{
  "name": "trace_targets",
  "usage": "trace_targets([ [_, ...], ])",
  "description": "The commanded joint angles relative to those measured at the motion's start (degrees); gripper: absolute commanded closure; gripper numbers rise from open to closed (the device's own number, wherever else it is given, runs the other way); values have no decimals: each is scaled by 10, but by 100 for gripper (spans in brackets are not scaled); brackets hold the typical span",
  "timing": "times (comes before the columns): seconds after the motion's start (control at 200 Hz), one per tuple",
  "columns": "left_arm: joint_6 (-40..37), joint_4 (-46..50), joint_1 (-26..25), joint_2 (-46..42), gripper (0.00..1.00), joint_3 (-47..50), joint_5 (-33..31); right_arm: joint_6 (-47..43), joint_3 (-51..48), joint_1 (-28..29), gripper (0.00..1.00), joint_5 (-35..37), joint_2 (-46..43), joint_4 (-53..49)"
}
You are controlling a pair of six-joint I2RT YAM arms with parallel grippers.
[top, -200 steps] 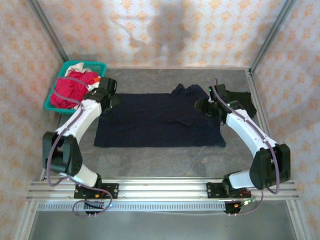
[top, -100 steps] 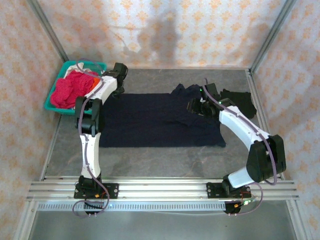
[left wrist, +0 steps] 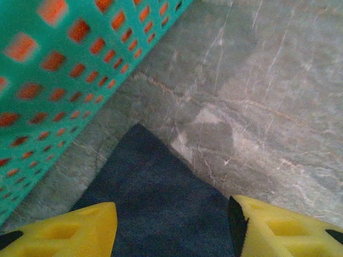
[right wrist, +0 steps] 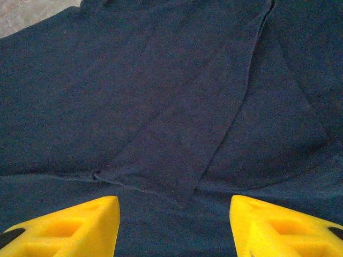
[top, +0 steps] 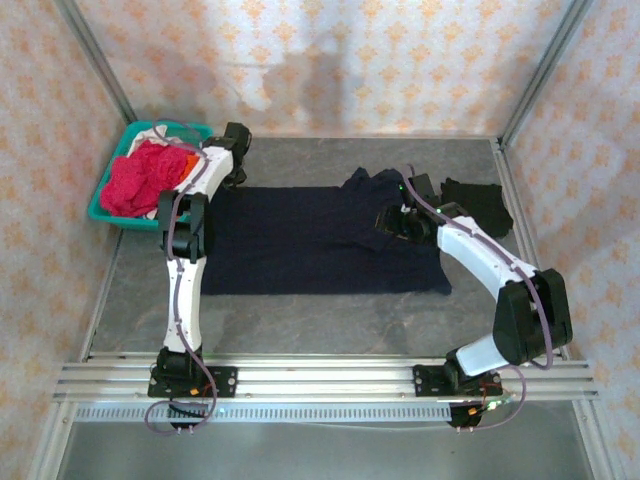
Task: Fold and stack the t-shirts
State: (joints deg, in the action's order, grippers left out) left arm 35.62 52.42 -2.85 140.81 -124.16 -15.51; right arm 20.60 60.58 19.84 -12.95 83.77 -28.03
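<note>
- Top view: navy shirt (top: 310, 245) lies spread flat in the middle of the surface (top: 330, 320), long side running left to right. Its right end is rumpled, with a bit folded over near the far right corner.
- Black shirt (top: 480, 205) is folded just right of it. Red shirt (top: 135, 180) is heaped in the basket (top: 100, 212) at far left.
- Left hand (top: 232, 178) is over the navy shirt's far left corner, right beside the basket. Right hand (top: 392, 222) is over the rumpled right part.
- Left wrist: left hand (left wrist: 171, 225) has its fingers apart, nothing pinched. The navy shirt (left wrist: 161, 193) corner lies flat between them, with bare surface (left wrist: 257, 107) beyond and the basket (left wrist: 64, 69) wall close on the left.
- Right wrist: right hand (right wrist: 174, 225) has its fingers apart and is empty, just above the navy shirt (right wrist: 134, 96). A flap (right wrist: 203, 134) lies doubled over the cloth, its free edge towards the hand.
- Step, my read: taking hold of the far edge at both ends to start the first fold. One shirt is already folded, so the task is under way.
- Doing it well, left: go down on the corner tip itself and pinch the full thickness, keeping the outer finger off the basket wall.
- Doing it well, right: open out the flap first or grip beneath it, or the crease gets folded in.
- Lift both ends level and together so the edge doesn't skew.
- Risk: the cloth is thin and flat on the surface, so fingers may scrape the surface and close on nothing.
</note>
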Motion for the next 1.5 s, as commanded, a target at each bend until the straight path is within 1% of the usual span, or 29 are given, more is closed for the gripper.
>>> trace_targets([
  [0.0, 24, 36, 5, 19, 44, -12, 13, 7, -10, 3, 43, 5, -16, 7],
  [0.08, 23, 36, 4, 24, 46, -11, 12, 8, -12, 2, 43, 3, -16, 9],
  [0.225, 36, 37, 6, 37, 50, -10, 36, 9, -14, 2, 43, -1, -15, 11],
  [0.445, 45, 28, 7, 49, 80, -3, 62, 9, -14, 3, 43, -2, -18, 11],
  [0.54, 46, 23, 7, 51, 100, 3, 74, 14, -11, 2, 43, 6, -16, 13],
  [0.681, 44, 3, 6, 35, 100, 36, 89, 5, 15, -3, 43, 32, 3, 10],
  [0.786, 46, -26, 4, -1, 100, 94, 99, -5, 48, -21, 43, 39, 32, 17],
  [0.916, 53, -64, -6, -40, 100, 171, 116, -20, 85, -56, 43, 56, 94, 31],
  [0.991, 58, -87, -11, -54, 100, 198, 125, -24, 101, -77, 46, 58, 146, 34],
  [1.096, 60, -76, -13, -53, 100, 189, 125, -42, 136, -84, 50, 53, 209, 17],
  [1.156, 59, -73, -13, -51, 100, 185, 122, -49, 151, -84, 55, 38, 237, 17],
  [1.226, 58, -67, -13, -46, 100, 177, 122, -49, 169, -85, 64, 34, 268, 16],
  [1.281, 58, -64, -12, -43, 100, 173, 124, -47, 182, -86, 68, 31, 294, 13],
  [1.496, 59, -62, -14, -52, 100, 175, 125, -25, 203, -115, 70, 30, 353, -10],
])
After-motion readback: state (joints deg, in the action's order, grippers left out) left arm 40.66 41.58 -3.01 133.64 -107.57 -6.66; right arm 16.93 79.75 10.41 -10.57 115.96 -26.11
